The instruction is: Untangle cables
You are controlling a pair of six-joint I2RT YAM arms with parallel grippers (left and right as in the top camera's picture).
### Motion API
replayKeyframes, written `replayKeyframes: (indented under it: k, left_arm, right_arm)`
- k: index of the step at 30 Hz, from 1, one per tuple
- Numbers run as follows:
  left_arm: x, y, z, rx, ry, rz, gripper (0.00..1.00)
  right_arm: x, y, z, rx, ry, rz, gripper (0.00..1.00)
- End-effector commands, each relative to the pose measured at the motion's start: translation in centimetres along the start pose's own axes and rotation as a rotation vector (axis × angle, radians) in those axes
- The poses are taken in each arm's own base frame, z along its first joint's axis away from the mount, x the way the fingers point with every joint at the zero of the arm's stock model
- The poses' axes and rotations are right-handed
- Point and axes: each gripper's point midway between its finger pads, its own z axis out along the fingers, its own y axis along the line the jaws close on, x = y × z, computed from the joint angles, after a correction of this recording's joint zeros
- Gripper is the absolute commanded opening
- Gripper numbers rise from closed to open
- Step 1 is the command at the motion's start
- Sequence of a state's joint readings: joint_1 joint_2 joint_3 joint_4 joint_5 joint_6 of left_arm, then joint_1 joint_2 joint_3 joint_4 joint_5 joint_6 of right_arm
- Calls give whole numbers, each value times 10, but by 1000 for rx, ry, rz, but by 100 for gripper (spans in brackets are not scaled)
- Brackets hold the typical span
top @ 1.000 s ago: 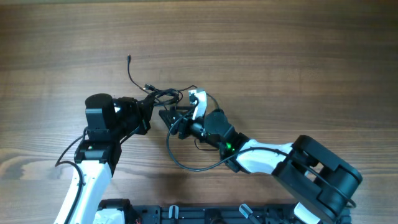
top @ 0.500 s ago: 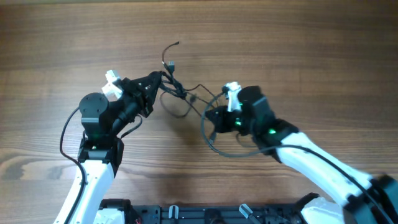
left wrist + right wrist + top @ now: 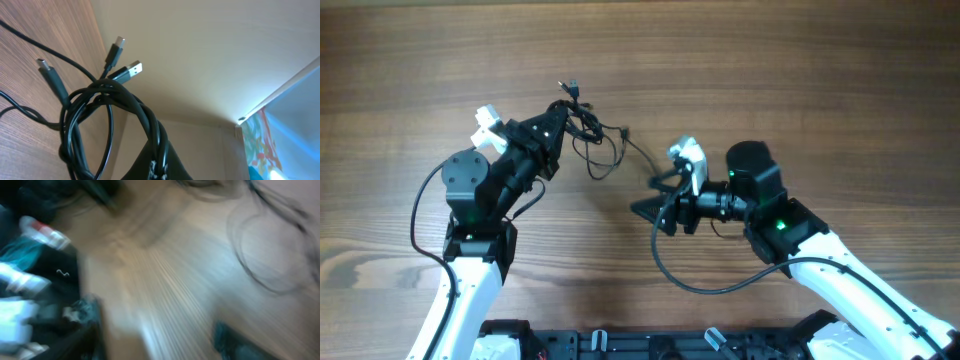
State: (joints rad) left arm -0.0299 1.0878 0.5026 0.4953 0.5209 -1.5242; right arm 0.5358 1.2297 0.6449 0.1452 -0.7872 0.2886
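Cables [image 3: 582, 128] sit clamped in left jaws at eleven o'clock; right jaws, apart, should pinch one trailing strand.

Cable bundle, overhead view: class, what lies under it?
Wooden table shows under the cable bundle, through its loops. The left claw, shut on it, covers the strands it pinches.
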Motion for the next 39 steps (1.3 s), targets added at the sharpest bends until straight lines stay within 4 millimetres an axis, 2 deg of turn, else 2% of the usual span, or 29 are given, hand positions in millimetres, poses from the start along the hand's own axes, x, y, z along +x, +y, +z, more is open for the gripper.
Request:
replayKeyframes:
  k: [1,2,3,5,7,10,12,15,16,18,20,23,26,28,30,32,33,35,36,37,39]
  left_arm:
    - [-9,-11,-1,21,-46,8,4]
    - [-9,-7,-1,5,-50,0,4]
    - [-9,-1,-1,-20,-50,-14,4]
    - [-6,9,0,-59,-43,-34,4]
    - [8,10,4,-61,-2,-29,4]
    - [32,11,11,-68,37,-22,4]
    - [44,12,15,-71,44,-34,4]
    - [51,12,17,-72,56,-40,4]
    - [51,12,17,-72,56,-40,4]
    - [51,12,17,-71,56,-40,4]
    - [51,12,17,-73,55,-68,4]
    - [56,12,17,-75,76,-102,4]
    - [70,13,18,-83,117,-168,4]
    - [88,12,19,-90,160,-222,4]
    - [95,10,19,-85,181,-227,4]
    - [96,10,19,-89,182,-264,4]
    - [94,9,19,-86,170,-288,4]
    - [76,9,21,-70,80,-265,4]
    - [63,11,21,-71,26,-249,4]
    - [43,14,20,-72,-48,-241,4]
    - [22,19,18,-80,-112,-190,4]
  right_arm:
    - [-35,67,-13,-301,-68,-1,63]
    - [-46,81,-14,-339,-112,-74,63]
    - [-56,90,-13,-346,-163,-124,67]
    - [-67,83,-1,-243,-244,-160,70]
    - [-66,65,16,-137,-268,-127,68]
    - [-49,32,45,-31,-231,2,65]
    - [-42,-5,54,111,-243,111,63]
    - [-26,-52,49,340,-245,218,61]
    - [-21,-62,46,396,-240,226,64]
    - [-22,-65,44,426,-233,152,70]
    - [-27,-64,44,440,-206,-54,74]
    - [-28,-66,43,472,-181,-193,74]
    - [-29,-69,44,484,-186,-217,60]
    - [-26,-90,41,580,-189,-205,55]
    - [-29,-90,42,580,-208,-207,40]
    - [-34,-88,42,573,-231,-214,13]
    - [-33,-87,43,562,-222,-212,5]
    - [-21,-73,53,457,-174,-171,4]
    - [-9,-56,60,347,-117,-145,5]
    - [7,-32,63,209,-39,-123,4]
    - [19,-10,60,105,27,-87,5]
